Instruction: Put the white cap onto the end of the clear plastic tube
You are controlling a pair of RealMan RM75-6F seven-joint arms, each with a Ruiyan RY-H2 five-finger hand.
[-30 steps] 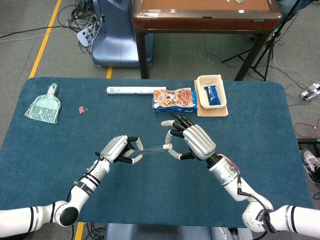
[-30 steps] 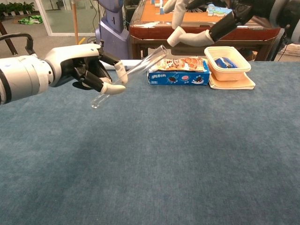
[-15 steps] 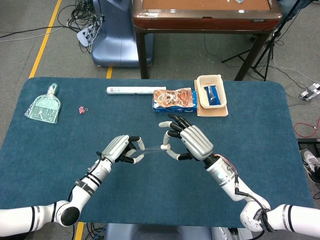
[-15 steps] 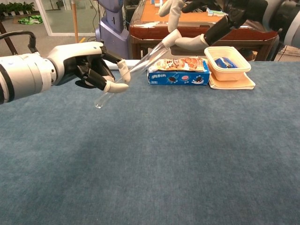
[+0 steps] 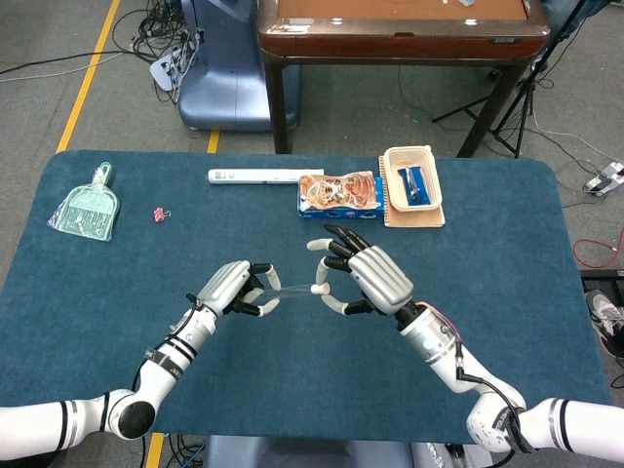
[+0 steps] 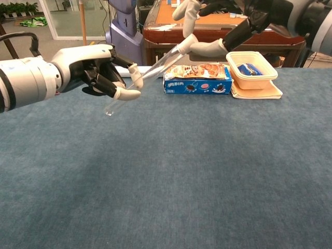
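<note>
Above the blue table's middle, my left hand [image 5: 232, 286] [image 6: 96, 70] pinches the clear plastic tube [image 5: 291, 290] [image 6: 150, 72] near its closed end. The tube slants up and away toward my right hand [image 5: 369, 280] [image 6: 228, 21]. That hand pinches the small white cap [image 5: 318, 289] between thumb and a finger, its other fingers spread. The cap sits right at the tube's open end. How far it is seated I cannot tell. In the chest view the cap is hard to tell apart from the white fingertips.
A biscuit box [image 5: 339, 195] [image 6: 197, 79] and a beige tray [image 5: 392, 185] [image 6: 254, 73] holding blue packets lie at the back of the table. A white bar [image 5: 263, 175], a pink clip [image 5: 159, 214] and a green dustpan [image 5: 86, 210] lie back left. A brown table [image 5: 400, 39] stands beyond.
My right hand has moved left toward the tube, bringing the cap from a short gap away up to the tube's open end. The left hand has raised the tube slightly.
</note>
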